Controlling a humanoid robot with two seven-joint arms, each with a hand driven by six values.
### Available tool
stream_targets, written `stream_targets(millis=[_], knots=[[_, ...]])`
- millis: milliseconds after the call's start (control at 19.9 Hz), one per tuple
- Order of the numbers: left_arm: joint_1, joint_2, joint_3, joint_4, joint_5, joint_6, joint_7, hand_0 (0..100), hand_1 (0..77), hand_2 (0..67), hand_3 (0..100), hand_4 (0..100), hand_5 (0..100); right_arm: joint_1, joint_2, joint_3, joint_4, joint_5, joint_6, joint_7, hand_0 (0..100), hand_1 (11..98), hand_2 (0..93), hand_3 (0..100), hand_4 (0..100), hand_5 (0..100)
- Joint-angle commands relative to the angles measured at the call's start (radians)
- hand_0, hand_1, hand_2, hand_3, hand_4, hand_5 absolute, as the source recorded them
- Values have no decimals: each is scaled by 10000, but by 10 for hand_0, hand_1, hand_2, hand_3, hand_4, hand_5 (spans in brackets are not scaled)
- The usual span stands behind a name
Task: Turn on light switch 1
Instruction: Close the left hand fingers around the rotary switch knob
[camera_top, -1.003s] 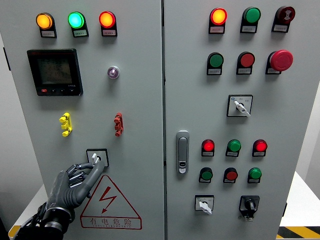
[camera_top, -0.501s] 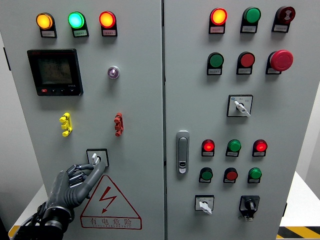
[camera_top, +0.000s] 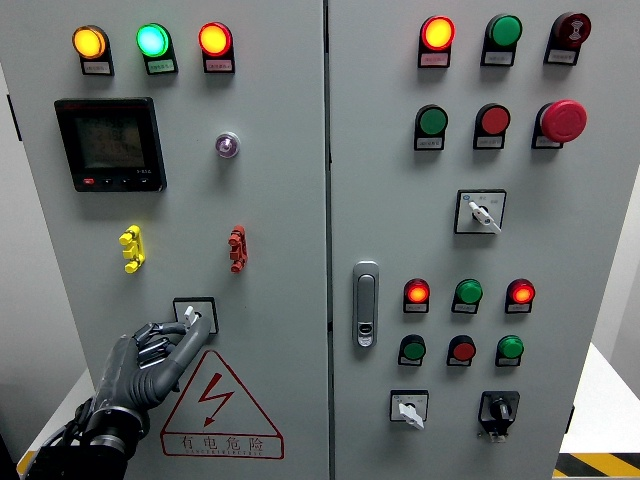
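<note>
While its index finger reaches up to the knob, the left robot hand (camera_top: 150, 358) sits low on the left door of the control cabinet (camera_top: 280, 220), with the arm rising from the lower left corner of the view. The index fingertip (camera_top: 196, 326) touches the small white lever of the rotary selector switch (camera_top: 194, 315), the task's thing, set in a black-framed square plate toward the bottom of that door. The other fingers are curled loosely toward the palm and the thumb reaches up to the lever opposite the index finger; the lever is pinched between the two, so this is a grip, not a pointing, pressing pose.

To do the step well, I judge the finger should push the lever sideways along its arc rather than straight into the panel, keeping contact near the lever's tip where leverage is best, and the wrist should roll with it so the fingertip does not slip off. The thumb, pinching the lever with the index finger, makes the turn surer.

Just below the switch is the red triangular electrical warning sign (camera_top: 221, 405). Above it are a yellow terminal (camera_top: 131, 248) and a red terminal (camera_top: 236, 248), and higher up the digital meter (camera_top: 109, 143). The right robot hand is not visible.
</note>
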Motion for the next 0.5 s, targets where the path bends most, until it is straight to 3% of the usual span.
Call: stream_targets(millis=[0,451], knots=[[-13,0,1,15,0,99,31,0,560,458,913,1000,880,0,1,-11,0,0,3,0,0,196,0,198,194,105],[-29,15,1,31,0,114,184,0,552,476,920,1000,887,0,1,-11,0,0,-12,0,0,194,0,198,194,105]])
